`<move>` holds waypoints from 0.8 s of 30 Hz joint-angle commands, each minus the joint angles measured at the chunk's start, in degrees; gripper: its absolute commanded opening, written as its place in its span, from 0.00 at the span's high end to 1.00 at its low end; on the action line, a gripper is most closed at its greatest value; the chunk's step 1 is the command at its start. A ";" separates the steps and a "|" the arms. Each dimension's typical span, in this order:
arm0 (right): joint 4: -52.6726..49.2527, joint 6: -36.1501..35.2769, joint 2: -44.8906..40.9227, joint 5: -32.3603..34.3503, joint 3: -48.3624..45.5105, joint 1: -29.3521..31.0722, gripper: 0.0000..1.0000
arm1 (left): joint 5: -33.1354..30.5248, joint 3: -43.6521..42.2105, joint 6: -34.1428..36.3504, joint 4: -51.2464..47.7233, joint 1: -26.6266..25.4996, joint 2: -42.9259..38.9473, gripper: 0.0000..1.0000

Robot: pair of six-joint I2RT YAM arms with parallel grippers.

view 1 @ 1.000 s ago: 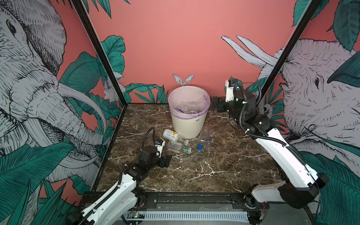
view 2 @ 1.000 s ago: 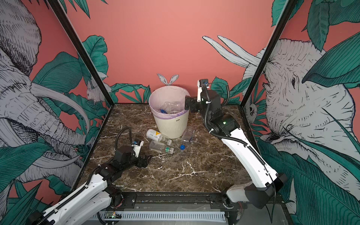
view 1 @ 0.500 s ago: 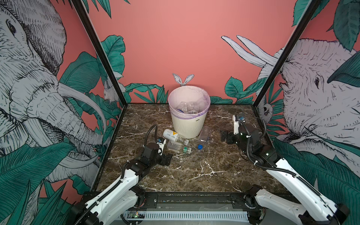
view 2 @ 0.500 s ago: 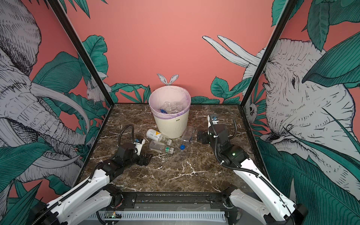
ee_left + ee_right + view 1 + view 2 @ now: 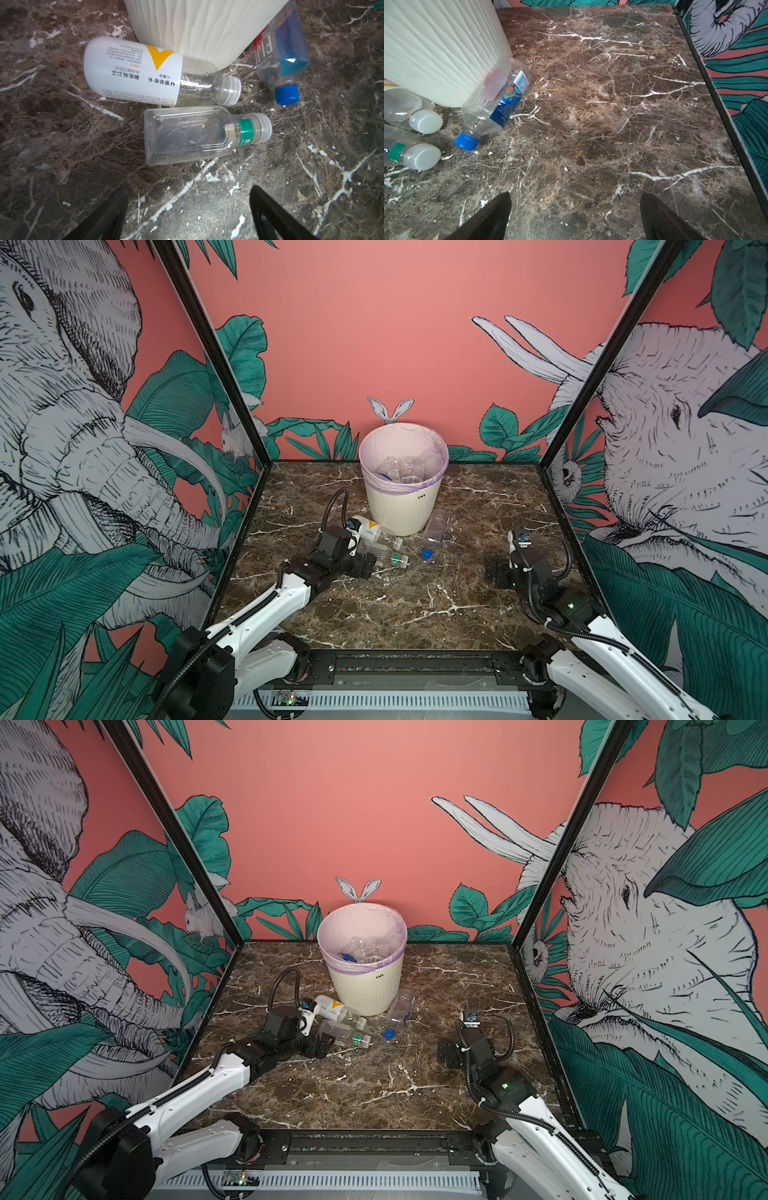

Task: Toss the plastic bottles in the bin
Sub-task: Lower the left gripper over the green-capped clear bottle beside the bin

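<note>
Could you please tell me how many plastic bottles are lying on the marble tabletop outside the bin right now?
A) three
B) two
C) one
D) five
A: only the white-labelled bottle, the clear bottle with a green neck band and the blue-capped bottle lie on the marble tabletop next to the bin.

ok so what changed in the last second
The right gripper dropped from beside the bin rim back to the table's right side, open and empty. The left gripper edged toward the three bottles, open. Bottles and bin stayed put.
</note>
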 commanded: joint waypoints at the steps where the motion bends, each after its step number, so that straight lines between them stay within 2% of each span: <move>1: 0.93 2.50 -3.47 0.34 -2.88 -0.44 0.01 | 1.63 1.31 0.33 4.23 -0.12 2.00 0.08; 14: 0.71 2.33 -7.62 1.35 -7.03 -1.22 0.01 | -0.02 2.86 2.79 9.05 0.92 8.43 0.07; 24: 0.98 2.41 -8.32 1.38 -7.47 -1.40 0.01 | 3.17 2.66 1.70 11.32 1.62 11.09 0.07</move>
